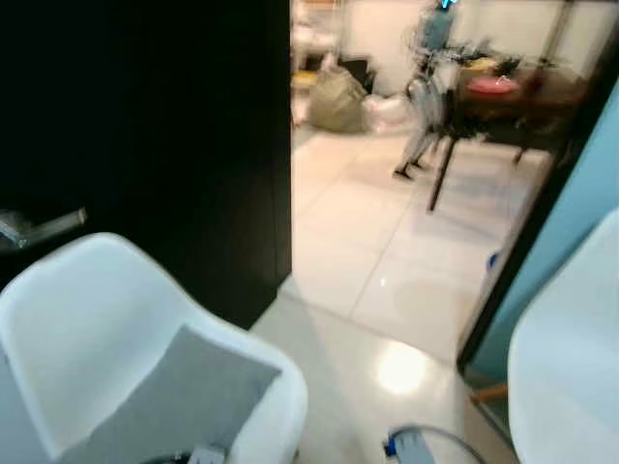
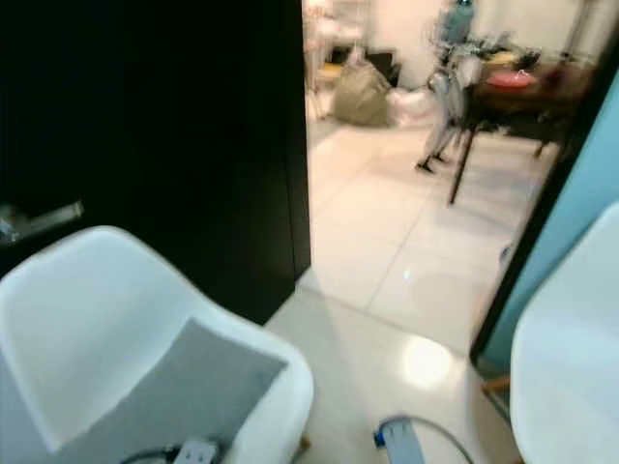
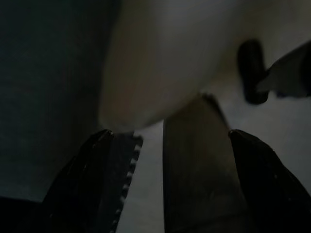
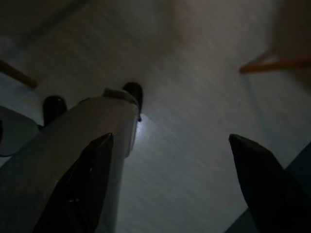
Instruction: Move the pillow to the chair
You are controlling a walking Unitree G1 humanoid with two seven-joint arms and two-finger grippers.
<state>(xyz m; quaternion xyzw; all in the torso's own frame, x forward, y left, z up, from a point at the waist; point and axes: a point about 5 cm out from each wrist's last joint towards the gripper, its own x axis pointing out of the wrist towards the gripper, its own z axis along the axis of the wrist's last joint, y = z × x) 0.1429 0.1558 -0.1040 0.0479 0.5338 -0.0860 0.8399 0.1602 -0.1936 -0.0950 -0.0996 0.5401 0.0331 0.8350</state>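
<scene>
Broadly, step in hand: the robot appears to be travelling or turning between places, arms hanging; no pillow is carried, so the fetch looks not yet begun, and where the pillow lies cannot be told.
Next move: judging from the blur, it needs to pick up the pillow first, then bring it to a chair.
Dark door [image 1: 145, 116]: stands ahead of both grippers, with its metal handle [image 1: 39, 228] at the left and an open doorway onto a tiled floor [image 1: 368, 242] beside it.
White chair [image 1: 106, 319]: a shell seat with something flat and grey on it, close above the left gripper; its pale underside [image 3: 160, 58] sits just beyond those fingers.
Second white chair [image 1: 571, 367]: over on the right gripper's side.
Left gripper [image 3: 167, 141]: fingers spread wide, holding nothing, touching nothing.
Right gripper [image 4: 170, 143]: fingers likewise parted and empty, pointing at the floor [image 4: 194, 145] beside the robot's own leg [image 4: 73, 155].
Pillow: cannot tell where it is.
</scene>
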